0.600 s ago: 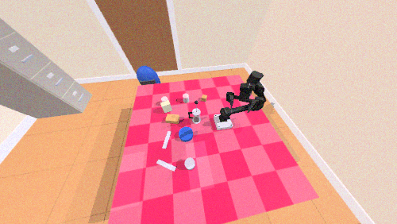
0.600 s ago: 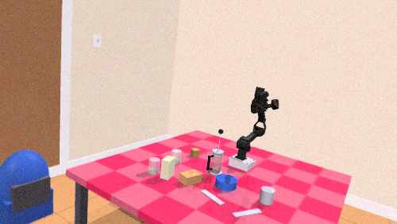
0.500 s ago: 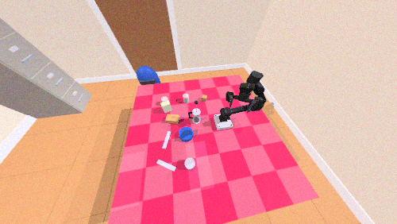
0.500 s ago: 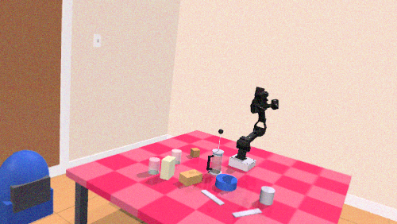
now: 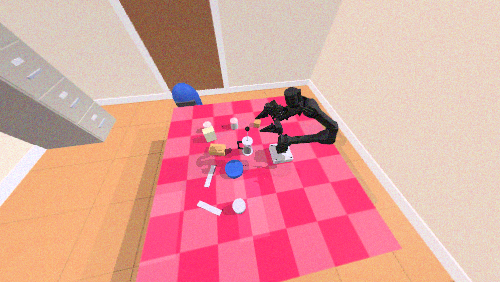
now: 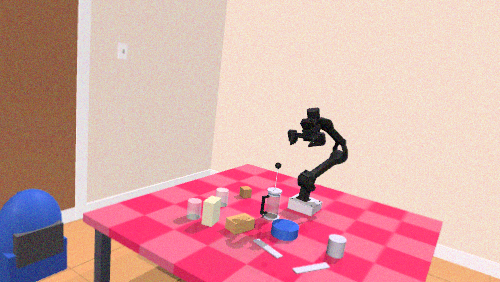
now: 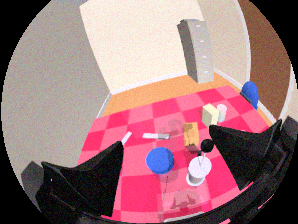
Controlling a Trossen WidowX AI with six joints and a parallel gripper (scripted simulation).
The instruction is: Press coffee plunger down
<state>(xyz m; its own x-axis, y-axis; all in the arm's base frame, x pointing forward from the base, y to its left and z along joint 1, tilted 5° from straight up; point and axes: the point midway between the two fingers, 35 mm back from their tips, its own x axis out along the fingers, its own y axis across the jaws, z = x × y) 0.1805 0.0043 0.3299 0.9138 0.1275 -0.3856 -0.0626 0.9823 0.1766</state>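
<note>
1. We are looking at a desk covered in a flat pink-and-red chequered surface, with a dark leg showing at its near left corner.
2. We are seeing the clear, cylindrical glass coffee press standing upright near the middle of the desk, with a black handle on its side and a pale lid.
3. Its thin plunger rod with a small round black knob is standing high above the lid, so the plunger is not pressed down.
4. We are watching the matte black jointed arm rising from its white square base, which is sitting just beside the press.
5. The black end effector is hanging in the air above the press and well apart from the knob; its fingers are spread wide and pinching nothing.
6. In the wrist view we are seeing the two dark pointed fingers framing the desk, with the press and its knob between them, nearer the right finger.
7. We are noting a flat round blue dish just beside the press, and a tan rectangular block near it.
8. A tall cream box is standing beside a translucent tumbler.
9. A matte grey cylinder and two flat white strips are lying nearer the front edge.
</note>
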